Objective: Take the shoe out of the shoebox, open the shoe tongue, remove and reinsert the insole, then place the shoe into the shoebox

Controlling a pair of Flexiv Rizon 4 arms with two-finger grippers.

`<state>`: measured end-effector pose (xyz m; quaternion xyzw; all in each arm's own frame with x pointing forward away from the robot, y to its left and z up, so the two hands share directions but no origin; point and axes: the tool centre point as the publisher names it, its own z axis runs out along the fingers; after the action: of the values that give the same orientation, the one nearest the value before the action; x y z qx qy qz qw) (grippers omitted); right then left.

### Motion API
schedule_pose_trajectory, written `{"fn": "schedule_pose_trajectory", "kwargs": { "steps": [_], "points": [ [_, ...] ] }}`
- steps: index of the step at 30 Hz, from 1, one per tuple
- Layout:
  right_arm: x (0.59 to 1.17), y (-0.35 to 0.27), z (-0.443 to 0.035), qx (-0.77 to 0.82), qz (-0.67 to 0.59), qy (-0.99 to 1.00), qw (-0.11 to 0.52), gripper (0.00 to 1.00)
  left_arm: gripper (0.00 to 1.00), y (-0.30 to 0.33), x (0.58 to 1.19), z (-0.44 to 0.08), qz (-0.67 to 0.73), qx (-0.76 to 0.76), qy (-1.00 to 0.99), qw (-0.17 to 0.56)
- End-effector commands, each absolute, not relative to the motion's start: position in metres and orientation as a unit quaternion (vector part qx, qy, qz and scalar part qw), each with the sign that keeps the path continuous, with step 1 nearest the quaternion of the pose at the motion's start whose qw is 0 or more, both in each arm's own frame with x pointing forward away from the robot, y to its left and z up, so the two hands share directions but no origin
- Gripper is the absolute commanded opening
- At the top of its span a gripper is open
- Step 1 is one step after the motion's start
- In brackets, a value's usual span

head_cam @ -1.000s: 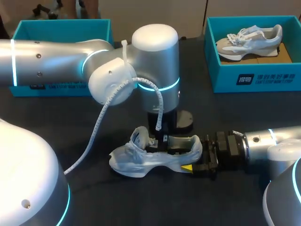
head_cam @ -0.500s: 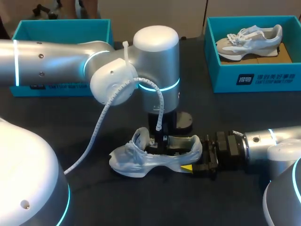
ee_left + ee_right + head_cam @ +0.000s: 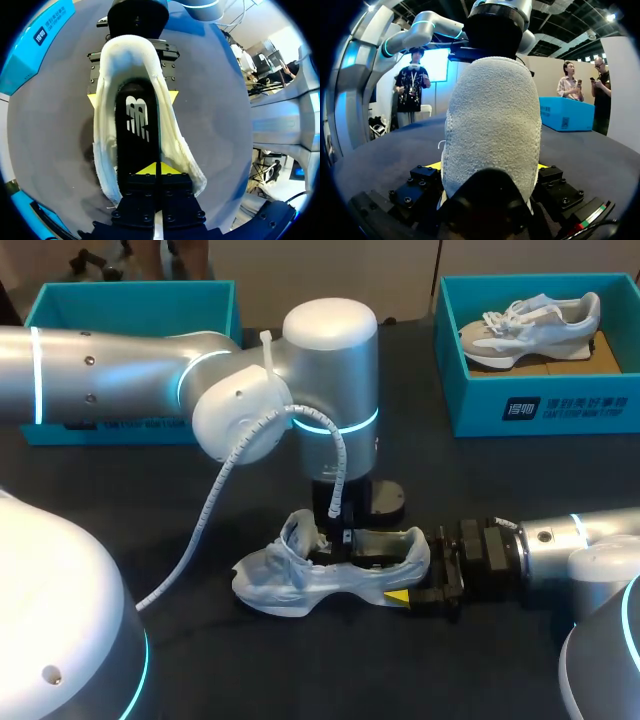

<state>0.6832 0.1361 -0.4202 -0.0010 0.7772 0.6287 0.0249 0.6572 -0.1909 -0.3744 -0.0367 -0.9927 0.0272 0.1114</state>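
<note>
A pale grey shoe point(image 3: 300, 575) lies on its sole on the dark table, toe to the left. My right gripper point(image 3: 400, 575) comes in from the right, shut on its heel point(image 3: 492, 125), one finger on each side. From above, my left gripper point(image 3: 159, 168) points straight down into the shoe's opening. Its yellow tips are pressed together just over the black insole point(image 3: 136, 125), which lies flat inside. I see nothing caught between them. The tongue and laces bunch up toward the toe point(image 3: 297, 532).
A teal shoebox point(image 3: 540, 405) at the back right holds a second pale shoe point(image 3: 530, 325). Another teal shoebox point(image 3: 130, 295) stands at the back left, partly behind my left arm point(image 3: 120, 370). Bare dark table lies in front of the shoe.
My left wrist has shifted very slightly above the shoe. The shoe and my right gripper have stayed in place.
</note>
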Motion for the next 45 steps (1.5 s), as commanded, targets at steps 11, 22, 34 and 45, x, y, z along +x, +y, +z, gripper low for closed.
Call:
{"fn": "schedule_pose_trajectory", "kwargs": {
  "steps": [11,22,34,45],
  "points": [
    [0.682,0.139,-0.423,0.000,0.628,0.778,0.026,0.00,0.35,-0.189,0.655,-0.394,0.023,-0.047,-0.994,0.092],
    [0.682,0.139,-0.423,0.000,0.628,0.778,0.026,0.00,0.43,-0.195,0.654,-0.417,0.005,-0.055,-0.998,0.027],
    [0.682,0.139,-0.423,0.000,0.628,0.778,0.026,0.00,0.37,-0.208,0.685,-0.428,-0.013,-0.047,-0.997,-0.056],
    [0.682,0.139,-0.423,0.000,0.628,0.778,0.026,0.00,0.20,-0.214,0.706,-0.424,-0.021,-0.037,-0.996,-0.073]
  ]
}}
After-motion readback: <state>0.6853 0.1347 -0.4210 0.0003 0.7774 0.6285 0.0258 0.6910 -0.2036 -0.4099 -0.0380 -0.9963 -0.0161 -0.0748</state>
